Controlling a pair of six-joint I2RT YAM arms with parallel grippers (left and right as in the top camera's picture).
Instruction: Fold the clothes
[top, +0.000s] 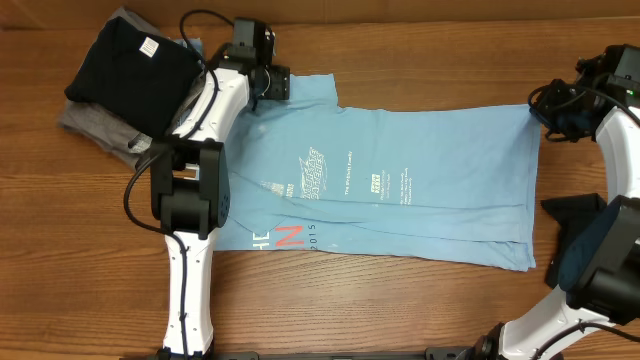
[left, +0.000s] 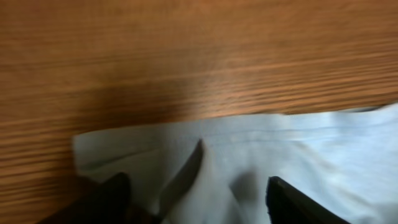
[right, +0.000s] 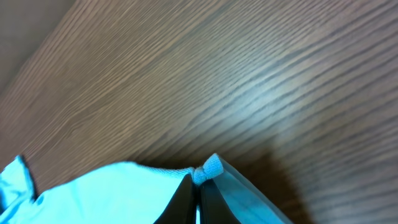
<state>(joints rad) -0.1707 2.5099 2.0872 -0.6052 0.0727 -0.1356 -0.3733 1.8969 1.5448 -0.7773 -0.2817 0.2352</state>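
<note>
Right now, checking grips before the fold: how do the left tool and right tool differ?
Left tool stands open, blue shirt lying loose between its jaws; right tool is shut, pinching a bunched shirt corner. Left tool sits by the sleeve end; right tool at the opposite end. Both are at the shirt's far edge.

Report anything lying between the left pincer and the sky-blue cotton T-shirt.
Nothing visible does. The left pincer hangs open right over the sky-blue cotton T-shirt near its edge, with only that fabric in its gap. The folded dark navy shirt lies off to one side, out of the way.
</note>
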